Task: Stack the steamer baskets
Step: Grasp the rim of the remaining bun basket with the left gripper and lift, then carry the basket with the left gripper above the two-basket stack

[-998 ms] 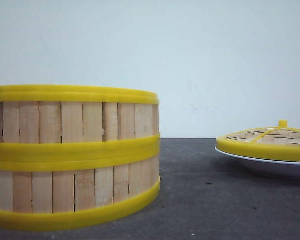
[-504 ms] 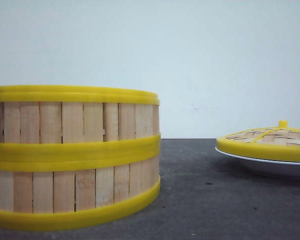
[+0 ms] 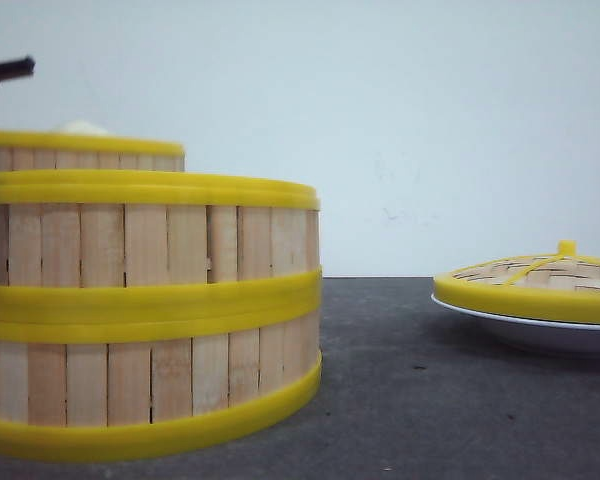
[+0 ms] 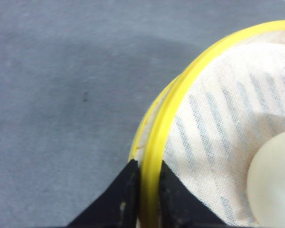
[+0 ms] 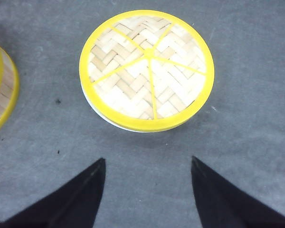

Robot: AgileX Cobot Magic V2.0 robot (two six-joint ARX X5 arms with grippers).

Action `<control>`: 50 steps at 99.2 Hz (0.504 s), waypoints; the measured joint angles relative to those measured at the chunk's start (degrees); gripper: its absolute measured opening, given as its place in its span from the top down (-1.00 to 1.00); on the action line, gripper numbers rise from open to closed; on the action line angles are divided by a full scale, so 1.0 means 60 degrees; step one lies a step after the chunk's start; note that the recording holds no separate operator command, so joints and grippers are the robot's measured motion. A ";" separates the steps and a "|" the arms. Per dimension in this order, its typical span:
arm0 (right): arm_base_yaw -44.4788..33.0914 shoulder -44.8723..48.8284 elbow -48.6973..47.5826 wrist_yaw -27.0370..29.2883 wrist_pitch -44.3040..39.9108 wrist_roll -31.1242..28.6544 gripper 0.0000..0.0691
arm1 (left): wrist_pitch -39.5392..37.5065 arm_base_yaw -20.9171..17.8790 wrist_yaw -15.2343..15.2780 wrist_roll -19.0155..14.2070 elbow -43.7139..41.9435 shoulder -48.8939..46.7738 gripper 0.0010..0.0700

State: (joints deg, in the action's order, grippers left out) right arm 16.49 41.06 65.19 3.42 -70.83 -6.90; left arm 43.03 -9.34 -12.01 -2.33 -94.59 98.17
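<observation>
Two steamer baskets (image 3: pixel 150 310) stand stacked at the left of the front view, pale slats between yellow rims. A third steamer basket (image 3: pixel 80 152) shows just above the stack's top rim at the far left; whether it touches the stack is unclear. A white bun (image 3: pixel 83 127) sits in it. My left gripper (image 4: pixel 147 162) is shut on this basket's yellow rim (image 4: pixel 180 90), one finger outside and one inside on the striped cloth liner (image 4: pixel 218 109). My right gripper (image 5: pixel 148 158) hangs open over bare table.
A woven yellow-rimmed lid (image 5: pixel 147 66) with a knob lies on a white plate (image 5: pixel 102 118) ahead of the right gripper, at the right in the front view. The stack's side (image 5: pixel 2 90) shows at the edge of the right wrist view. The table is dark grey.
The third basket with the bun, along with a dark part of the left arm, has come into the front view above the stack's left side. The stack and lid have not moved.
</observation>
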 joint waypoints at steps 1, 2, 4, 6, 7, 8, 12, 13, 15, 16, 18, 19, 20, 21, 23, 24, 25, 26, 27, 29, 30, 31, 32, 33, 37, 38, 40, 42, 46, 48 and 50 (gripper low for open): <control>0.0000 0.0000 0.0000 0.0000 0.0000 0.0000 0.01 | 0.0076 0.0018 -0.0022 0.0004 -0.0040 -0.0022 0.96; 0.0000 0.0000 0.0000 0.0000 0.0004 0.0000 0.01 | 0.0149 0.0036 -0.0044 0.0004 -0.0073 -0.0051 0.96; 0.0000 0.0000 0.0000 0.0000 0.0011 0.0000 0.01 | 0.0284 0.0073 -0.0084 0.0015 -0.0128 -0.0095 0.96; 0.0000 0.0000 0.0000 0.0000 0.0029 0.0000 0.01 | 0.0382 0.0117 -0.0146 0.0033 -0.0149 -0.0164 0.96; 0.0000 0.0004 0.0000 0.0000 0.0036 0.0000 0.01 | 0.0415 0.0138 -0.0179 0.0036 -0.0149 -0.0204 0.96; 0.0000 0.0004 0.0000 0.0000 0.0051 0.0000 0.01 | 0.0452 0.0157 -0.0215 0.0040 -0.0149 -0.0248 0.96; 0.0000 0.0004 0.0000 0.0000 0.0076 0.0000 0.01 | 0.0597 0.0259 -0.0302 0.0047 -0.0149 -0.0423 0.96; 0.0000 0.0004 0.0000 0.0000 0.0076 0.0000 0.01 | 0.0634 0.0291 -0.0313 0.0051 -0.0149 -0.0477 0.96; 0.0000 0.0000 0.0000 0.0000 0.0076 0.0000 0.01 | 0.0707 0.0346 -0.0332 0.0058 -0.0149 -0.0576 0.96; 0.0000 0.0004 0.0000 0.0000 0.0076 0.0000 0.01 | 0.0739 0.0375 -0.0332 0.0066 -0.0149 -0.0630 0.96; 0.0000 0.0004 0.0000 0.0000 0.0080 0.0000 0.01 | 0.0812 0.0448 -0.0335 0.0073 -0.0149 -0.0750 0.96; 0.0000 0.0004 0.0000 0.0000 0.0084 0.0000 0.01 | 0.0845 0.0481 -0.0332 0.0080 -0.0149 -0.0805 0.96; 0.0000 0.0004 0.0000 0.0000 0.0087 0.0000 0.01 | 0.0871 0.0514 -0.0328 0.0095 -0.0149 -0.0878 0.96; 0.0000 0.0004 0.0000 0.0000 0.0095 0.0000 0.01 | 0.0896 0.0546 -0.0328 0.0120 -0.0149 -0.0936 0.96; 0.0000 0.0000 0.0000 0.0000 0.0109 0.0000 0.01 | 0.0943 0.0623 -0.0328 0.0164 -0.0149 -0.1078 0.96; 0.0000 0.0000 0.0000 0.0000 0.0120 0.0000 0.01 | 0.0958 0.0656 -0.0328 0.0186 -0.0149 -0.1140 0.96; 0.0000 0.0000 0.0000 0.0000 0.0127 0.0000 0.01 | 0.0994 0.0707 -0.0332 0.0219 -0.0149 -0.1242 0.96; 0.0000 0.0000 0.0000 0.0000 0.0135 0.0000 0.01 | 0.1016 0.0740 -0.0332 0.0233 -0.0149 -0.1315 0.96; 0.0000 0.0000 0.0000 0.0000 0.0138 0.0000 0.01 | 0.1042 0.0780 -0.0332 0.0248 -0.0149 -0.1388 0.96; 0.0000 0.0004 0.0000 0.0000 0.0138 0.0000 0.01 | 0.1104 0.0856 -0.0332 0.0255 -0.0149 -0.1530 0.96; 0.0000 0.0004 0.0000 0.0000 0.0135 0.0000 0.01 | 0.1144 0.0892 -0.0332 0.0262 -0.0149 -0.1603 0.96; 0.0000 0.0004 0.0000 0.0000 0.0135 0.0000 0.01 | 0.1173 0.0933 -0.0332 0.0277 -0.0149 -0.1672 0.96; 0.0000 0.0004 0.0000 0.0000 0.0135 0.0004 0.01 | 0.1217 0.0973 -0.0335 0.0288 -0.0153 -0.1745 0.96; 0.0000 0.0004 0.0000 0.0000 0.0135 0.0004 0.01 | 0.1257 0.1013 -0.0335 0.0288 -0.0153 -0.1818 0.96; 0.0000 0.0004 0.0000 0.0000 0.0135 0.0004 0.01 | 0.1446 0.1180 -0.0346 0.0335 -0.0153 -0.2102 0.96; 0.0000 0.0000 0.0000 0.0000 0.0135 0.0004 0.01 | 0.1501 0.1224 -0.0346 0.0361 -0.0153 -0.2160 0.96; 0.0000 0.0004 0.0000 0.0000 0.0135 0.0004 0.01 | 0.1610 0.1311 -0.0350 0.0401 -0.0153 -0.2288 0.96; 0.0000 0.0004 0.0000 0.0000 0.0135 0.0004 0.01 | 0.1727 0.1402 -0.0350 0.0448 -0.0157 -0.2404 0.96; 0.0000 0.0000 0.0000 0.0000 0.0135 0.0004 0.01 | 0.1963 0.1570 -0.0357 0.0510 -0.0153 -0.2616 0.96; 0.0000 0.0000 0.0000 0.0000 0.0135 0.0004 0.01 | 0.2084 0.1657 -0.0357 0.0546 -0.0153 -0.2714 0.96; 0.0000 0.0000 0.0000 0.0000 0.0135 0.0004 0.01 | 0.2193 0.1741 -0.0357 0.0579 -0.0153 -0.2801 0.96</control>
State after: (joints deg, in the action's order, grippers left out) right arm 16.49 41.06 65.19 3.42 -70.02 -6.87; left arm 56.18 1.10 -14.15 1.15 -95.50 81.36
